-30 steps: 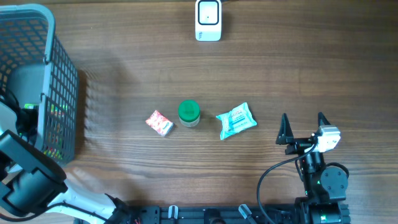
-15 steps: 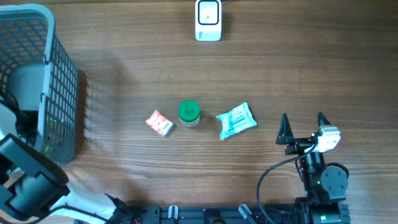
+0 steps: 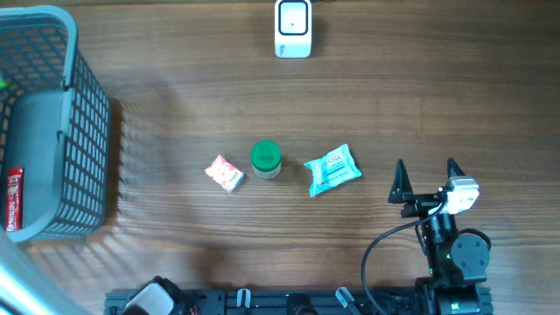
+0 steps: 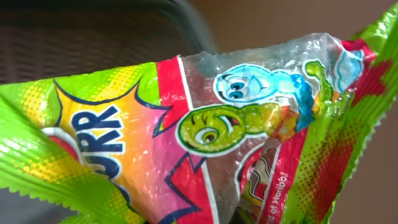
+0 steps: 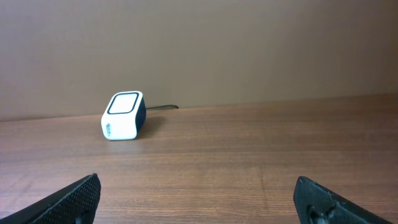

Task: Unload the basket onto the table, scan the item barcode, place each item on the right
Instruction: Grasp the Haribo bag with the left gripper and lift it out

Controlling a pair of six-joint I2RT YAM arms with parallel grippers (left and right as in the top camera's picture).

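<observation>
Left gripper: closed, clamped on the one candy bag (image 4: 186, 137); both fingers are hidden behind the bag in the wrist view.
Candy bag: one. Green, pink and yellow, with cartoon worms on a clear window. It is crinkled and fills the left wrist view, with dark mesh behind its upper left. Only a green sliver of it can be seen from overhead, at the left edge.
Left arm (image 3: 17, 282): only a grey blur off the bench's near-left corner.
Right gripper (image 3: 425, 166): two fingers (image 5: 73, 198) spread wide apart, nothing between them. It sits by the near edge of the bench (image 3: 455, 87), toward the right, and faces the far edge.
Loose items on the bench: three, in a row across the middle.
- Left: small red-and-white packet (image 3: 225, 173)
- Middle: green-lidded jar (image 3: 265, 159), just beside the packet
- Right: teal pouch (image 3: 332, 169), near the jar but apart from it
Scanner (image 3: 292, 28): one. White with a dark-framed face, at the middle of the far edge, well apart from the row and from both grippers.
Basket (image 3: 87, 149): one. Grey mesh, along the left edge and up to the far-left corner.
Inside the basket: one red packet (image 3: 10, 199), lying by its left wall.
</observation>
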